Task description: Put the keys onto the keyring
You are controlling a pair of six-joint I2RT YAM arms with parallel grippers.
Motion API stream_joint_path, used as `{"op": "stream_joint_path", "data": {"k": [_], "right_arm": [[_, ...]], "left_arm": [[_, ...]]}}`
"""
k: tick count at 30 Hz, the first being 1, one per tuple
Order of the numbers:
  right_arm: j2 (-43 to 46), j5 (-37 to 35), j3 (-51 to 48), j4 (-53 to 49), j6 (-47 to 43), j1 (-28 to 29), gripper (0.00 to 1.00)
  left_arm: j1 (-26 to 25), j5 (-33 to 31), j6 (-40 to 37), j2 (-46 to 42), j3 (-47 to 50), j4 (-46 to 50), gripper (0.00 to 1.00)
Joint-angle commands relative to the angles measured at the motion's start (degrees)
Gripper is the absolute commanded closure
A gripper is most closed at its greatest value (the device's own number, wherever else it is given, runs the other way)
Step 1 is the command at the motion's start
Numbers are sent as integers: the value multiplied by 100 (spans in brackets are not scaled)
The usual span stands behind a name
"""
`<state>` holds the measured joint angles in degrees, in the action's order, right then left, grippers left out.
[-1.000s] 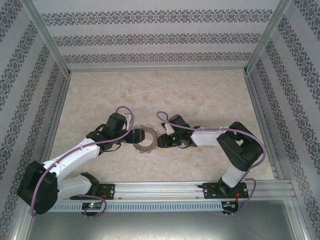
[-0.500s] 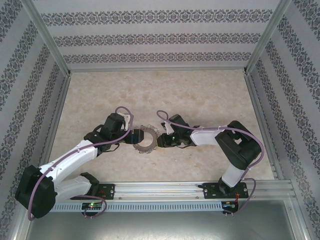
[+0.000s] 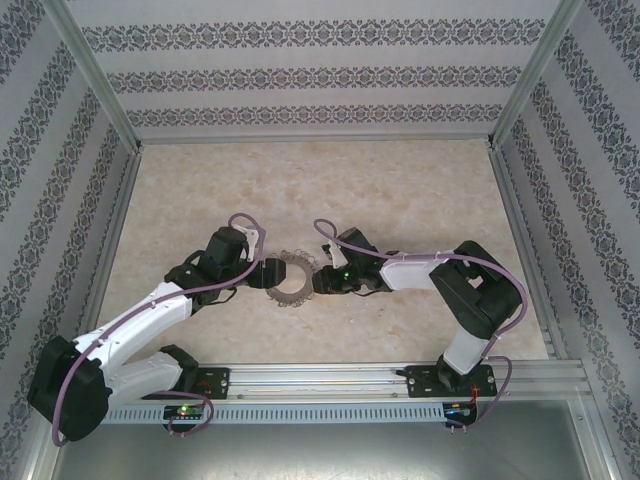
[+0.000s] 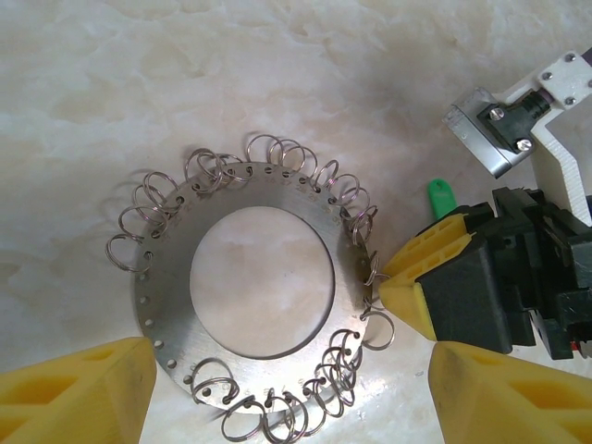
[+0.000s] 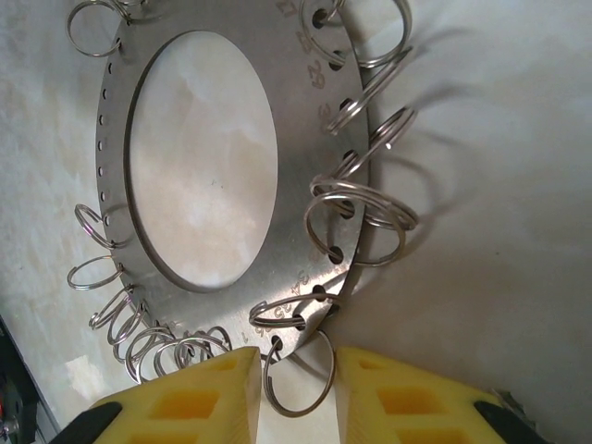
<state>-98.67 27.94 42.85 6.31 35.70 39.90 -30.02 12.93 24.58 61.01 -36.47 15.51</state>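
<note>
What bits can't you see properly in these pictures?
- Key: left wrist view, just its green head peeks out; the right gripper hides the stem.
- Keyring: right wrist view, the picture's top edge cuts off part of it.
- Wire loop: right wrist view, it sits between the fingers; whether they pinch it is unclear.
- Top view: the key is too small to make out.

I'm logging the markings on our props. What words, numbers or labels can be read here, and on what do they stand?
"29": engraved on the keyring, beside one of its rim holes, in the right wrist view; it is tilted, so this is my best reading.
Other engraved numbers along the same rim, one by each hole: too small and slanted to read with certainty.
Elsewhere: nothing readable.
</note>
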Motion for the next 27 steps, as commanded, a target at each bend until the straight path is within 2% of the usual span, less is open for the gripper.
{"op": "stream_joint_path", "data": {"k": [1, 18, 23, 27], "right_arm": [[-149, 174, 172, 95, 33, 105, 74], [-293, 23, 567, -357, -299, 106, 78], [-212, 5, 435, -348, -272, 148, 69], [-38, -186, 444, -546, -557, 282, 67]], "left_arm": [[-46, -114, -117, -120, -18, 185, 22], [-46, -227, -153, -223, -49, 346, 22], [-43, -260, -181, -187, -106, 350, 22], [-48, -223, -207, -124, -120, 304, 22]]}}
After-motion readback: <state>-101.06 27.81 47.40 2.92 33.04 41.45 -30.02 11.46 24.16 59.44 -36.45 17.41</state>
